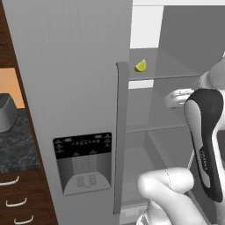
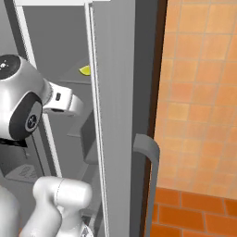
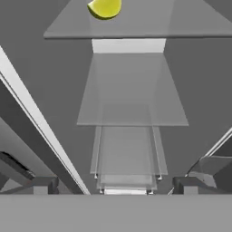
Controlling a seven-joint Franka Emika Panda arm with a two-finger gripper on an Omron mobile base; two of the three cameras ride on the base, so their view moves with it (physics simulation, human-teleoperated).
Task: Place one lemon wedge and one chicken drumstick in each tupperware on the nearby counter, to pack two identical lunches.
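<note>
One yellow-green lemon wedge [image 1: 140, 66] [image 2: 85, 70] lies on an upper glass shelf [image 1: 169, 68] inside the open fridge. In the hand view the lemon wedge [image 3: 105, 7] sits at the top edge, above and well beyond my gripper [image 3: 117, 186]. The gripper is open, its two dark fingertips [image 3: 43, 186] wide apart with nothing between them. My hand [image 1: 178, 97] [image 2: 65, 104] is still outside the fridge, in front of the wedge's shelf. A stretch of the marbled counter [image 1: 15, 145] shows at the left. The chicken drumstick and the tupperware are out of view.
The left fridge door [image 1: 70, 88] with its dispenser panel [image 1: 83, 162] stands beside the opening. The right door [image 2: 115, 92] and its handle [image 2: 148, 157] hem in the arm. Lower shelves [image 3: 131, 90] and a drawer [image 3: 127, 158] lie ahead. A grey appliance [image 1: 6, 112] stands on the counter.
</note>
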